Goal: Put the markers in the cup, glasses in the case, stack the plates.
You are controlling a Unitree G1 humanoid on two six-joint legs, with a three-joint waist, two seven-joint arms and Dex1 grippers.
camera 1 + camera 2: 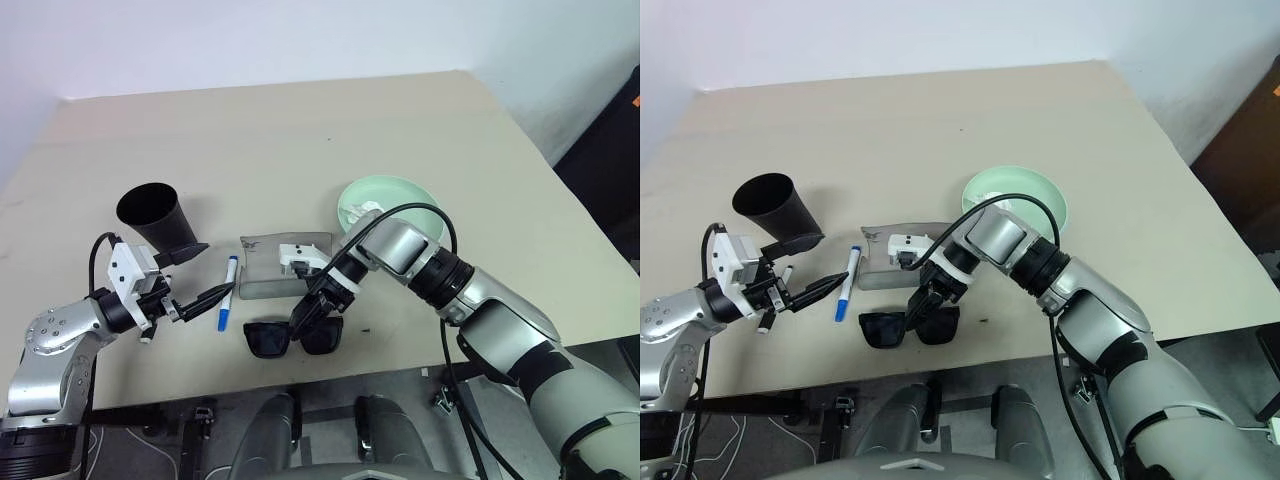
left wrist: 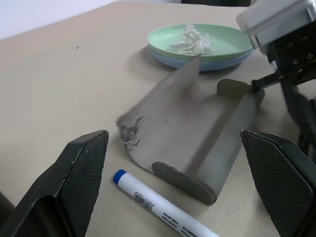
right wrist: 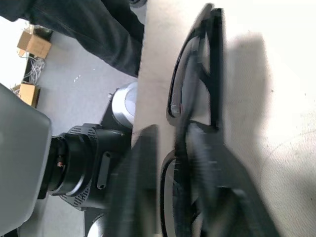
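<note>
— Fingers on the right gripper (image 1: 305,322) were pinched shut on the glasses (image 1: 293,338), at the bridge between the two dark lenses. The glasses lay at the near edge of the table (image 1: 300,130).

— And the left gripper (image 1: 200,300)?

— Spread wide, holding nothing. It hung level just left of the blue-capped marker (image 1: 228,293), which lay flat on the table, pointing toward the open grey case (image 1: 270,268).

— Where was the case relative to the glasses?

— Just behind them, lid raised. The right wrist and its white camera block hung right over the case, crowding the space above it.

— What else was around?

— The black cup (image 1: 157,215) stood upright behind the left gripper, near the marker but apart from it. To the right of the case sat the plates (image 2: 200,47), the green one on top of the blue one, with a crumpled tissue (image 2: 190,40) lying in the top plate.

— A second marker?

— Something small and white showed by the left wrist; I could not tell what it was.
</note>
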